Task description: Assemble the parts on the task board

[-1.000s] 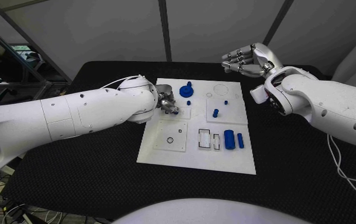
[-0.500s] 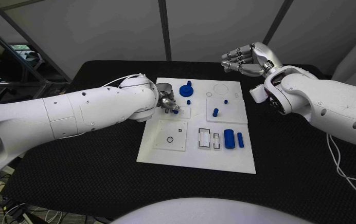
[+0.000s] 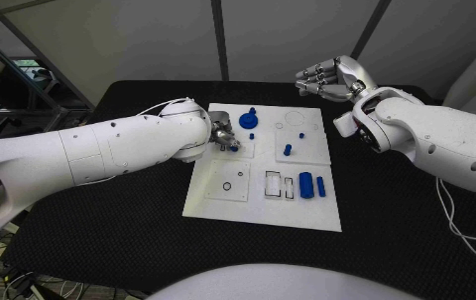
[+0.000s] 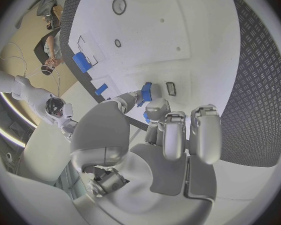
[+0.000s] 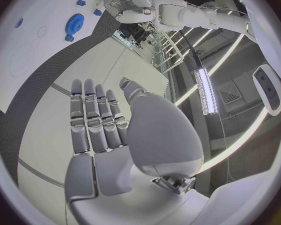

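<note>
Head view first, nearest things first: the task board (image 3: pixel 260 212) has its near edge toward the robot, and close to that edge a blue cylinder (image 3: pixel 307 186) and a slimmer blue bar (image 3: pixel 322 189) lie side by side just beside two empty rectangular slots. Further in, a short blue peg (image 3: pixel 287 151) stands on the board, and beyond it a blue gear (image 3: pixel 249 122) sits near the far edge.

At mid-board on the left side, the left hand (image 3: pixel 224 137) hangs low over the plate. The left wrist view shows its fingers (image 4: pixel 158 106) curled in and pinching a small blue part (image 4: pixel 145 91) at the tips, just above the board and near a small dark-edged rectangular slot (image 4: pixel 170 88) — so the step in hand looks like seating this piece. The next move probably calls for lining the part up with its recess and pressing straight down; which recess it belongs to I cannot tell.

Farthest off, the right hand (image 3: pixel 331 80) is held up past the board's far right corner, fingers straight and together, thumb apart, holding nothing — seemingly waiting its turn
</note>
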`<state>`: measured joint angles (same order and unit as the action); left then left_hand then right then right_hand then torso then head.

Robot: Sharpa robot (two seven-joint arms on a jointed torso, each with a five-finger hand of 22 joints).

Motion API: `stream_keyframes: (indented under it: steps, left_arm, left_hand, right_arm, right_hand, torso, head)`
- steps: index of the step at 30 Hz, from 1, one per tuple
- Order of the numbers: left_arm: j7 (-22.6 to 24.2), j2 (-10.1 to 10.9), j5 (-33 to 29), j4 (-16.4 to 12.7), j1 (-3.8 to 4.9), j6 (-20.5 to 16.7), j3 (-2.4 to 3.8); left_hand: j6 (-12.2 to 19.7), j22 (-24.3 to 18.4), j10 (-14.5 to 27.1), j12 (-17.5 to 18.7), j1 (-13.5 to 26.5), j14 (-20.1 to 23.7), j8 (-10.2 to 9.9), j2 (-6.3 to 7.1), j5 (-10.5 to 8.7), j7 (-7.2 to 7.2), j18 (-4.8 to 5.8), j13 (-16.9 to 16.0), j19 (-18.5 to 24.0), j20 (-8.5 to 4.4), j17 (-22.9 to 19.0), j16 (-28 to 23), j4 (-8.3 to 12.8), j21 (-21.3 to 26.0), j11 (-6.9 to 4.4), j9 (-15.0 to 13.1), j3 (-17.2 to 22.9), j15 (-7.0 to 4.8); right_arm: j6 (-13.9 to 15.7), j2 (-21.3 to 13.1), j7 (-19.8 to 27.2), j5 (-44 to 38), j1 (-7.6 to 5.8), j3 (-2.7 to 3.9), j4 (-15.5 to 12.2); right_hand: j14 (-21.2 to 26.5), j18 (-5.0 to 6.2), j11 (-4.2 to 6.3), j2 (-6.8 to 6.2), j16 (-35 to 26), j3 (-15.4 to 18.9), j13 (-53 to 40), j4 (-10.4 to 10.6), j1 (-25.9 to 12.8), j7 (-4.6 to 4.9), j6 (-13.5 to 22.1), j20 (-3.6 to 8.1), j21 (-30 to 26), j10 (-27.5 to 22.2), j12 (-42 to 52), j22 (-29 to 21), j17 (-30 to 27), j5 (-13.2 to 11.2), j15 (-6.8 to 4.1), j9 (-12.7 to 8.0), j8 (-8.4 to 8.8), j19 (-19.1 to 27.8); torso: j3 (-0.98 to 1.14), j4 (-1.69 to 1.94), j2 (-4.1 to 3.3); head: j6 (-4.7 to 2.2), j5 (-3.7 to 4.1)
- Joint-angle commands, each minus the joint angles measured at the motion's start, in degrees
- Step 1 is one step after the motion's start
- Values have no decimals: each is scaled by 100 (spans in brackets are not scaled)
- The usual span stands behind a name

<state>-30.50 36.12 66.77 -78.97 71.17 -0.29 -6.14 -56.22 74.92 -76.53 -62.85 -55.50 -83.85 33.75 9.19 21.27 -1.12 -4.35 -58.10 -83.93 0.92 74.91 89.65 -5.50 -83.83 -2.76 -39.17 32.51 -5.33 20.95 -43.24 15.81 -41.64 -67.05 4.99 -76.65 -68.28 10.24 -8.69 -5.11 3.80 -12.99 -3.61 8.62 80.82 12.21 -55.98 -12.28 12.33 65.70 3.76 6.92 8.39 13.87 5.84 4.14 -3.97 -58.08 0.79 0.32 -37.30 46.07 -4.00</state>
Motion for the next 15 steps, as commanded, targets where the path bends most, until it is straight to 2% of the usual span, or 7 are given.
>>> stream_keyframes:
  steps: [1, 15]
  left_arm:
    - [-27, -16, -44, 5, -7, 127, -6]
    - [-25, -29, -45, 45, -7, 33, -5]
  left_hand:
    - [-49, 785, -46, -21, 52, -615, 3, -4, -25, 2, 263, -2, -322, -31, 1509, 35, -11, -39, 3, -8, -61, -44]
    - [-123, 866, -86, -91, 207, -615, 32, -72, -38, 11, 280, -50, -351, -35, 1509, 35, -278, -90, -3, -1, -693, -46]
  right_arm:
    - [-48, 0, 31, 19, -11, 4, -7]
    - [-48, 2, 34, 20, -11, 3, -4]
  right_hand:
    - [-5, 27, -16, 6, -19, 41, 2, -5, -50, 37, 19, -9, -28, -38, -5, -5, -10, 32, 30, -4, 28, -42]
    - [-5, 27, -16, 12, -18, 56, 2, -3, -64, 38, 22, -10, -46, -41, -4, -19, -22, 61, 31, -3, 28, -53]
  torso:
    - [1, 8, 2]
    - [-1, 8, 0]
  head:
    - [7, 6]
    - [4, 9]
